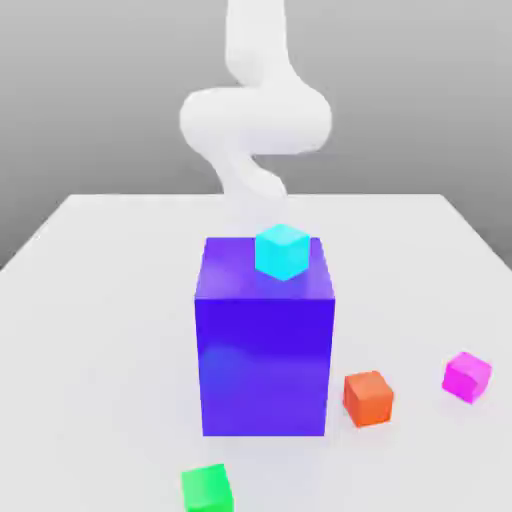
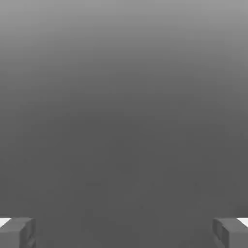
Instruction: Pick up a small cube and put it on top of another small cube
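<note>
See the gripper [image 2: 124,233] with fingers spread wide and nothing between, presumably to admit a cube. Find the magenta cube [image 1: 467,377] on the white tabletop [image 1: 90,370], toward the exterior view's right, apart from the orange cube [image 1: 368,399], probably leaving finger room.

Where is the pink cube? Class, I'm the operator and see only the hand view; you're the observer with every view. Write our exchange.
Observer: The pink cube is on the table, toward the exterior view's right.
Operator: Which cube is nearest to it?
Observer: The orange cube, between it and the blue block.
Operator: Is anything on that block?
Observer: Yes, a cyan cube is on its top.
</note>
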Controlling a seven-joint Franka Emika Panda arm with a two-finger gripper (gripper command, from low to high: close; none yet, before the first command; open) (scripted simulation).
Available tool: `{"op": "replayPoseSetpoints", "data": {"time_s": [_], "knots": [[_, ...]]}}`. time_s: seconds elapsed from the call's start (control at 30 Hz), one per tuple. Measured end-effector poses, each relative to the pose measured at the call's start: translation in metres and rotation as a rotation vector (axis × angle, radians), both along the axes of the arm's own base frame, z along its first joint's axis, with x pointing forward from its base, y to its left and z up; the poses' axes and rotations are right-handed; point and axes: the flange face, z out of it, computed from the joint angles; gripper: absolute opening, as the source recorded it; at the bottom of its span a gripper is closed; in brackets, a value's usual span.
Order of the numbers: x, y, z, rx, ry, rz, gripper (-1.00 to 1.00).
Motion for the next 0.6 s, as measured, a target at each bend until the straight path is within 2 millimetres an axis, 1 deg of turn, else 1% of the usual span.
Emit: {"op": "replayPoseSetpoints", "data": {"time_s": [0.07,0.13,0.2,0.3,0.37,0.47,0.57,0.6], "knots": [[0.022,0.029,-0.039,0.005,0.065,0.064,0.00],[0.038,0.058,-0.078,0.005,0.127,0.124,0.00],[0.048,0.089,-0.118,-0.001,0.188,0.182,0.00],[0.051,0.136,-0.179,-0.020,0.279,0.265,0.00],[0.046,0.166,-0.220,-0.039,0.338,0.318,0.00],[0.028,0.207,-0.282,-0.080,0.424,0.395,0.00],[0.000,0.242,-0.343,-0.133,0.505,0.469,0.00],[-0.015,0.257,-0.362,-0.157,0.530,0.506,0.00]]}}
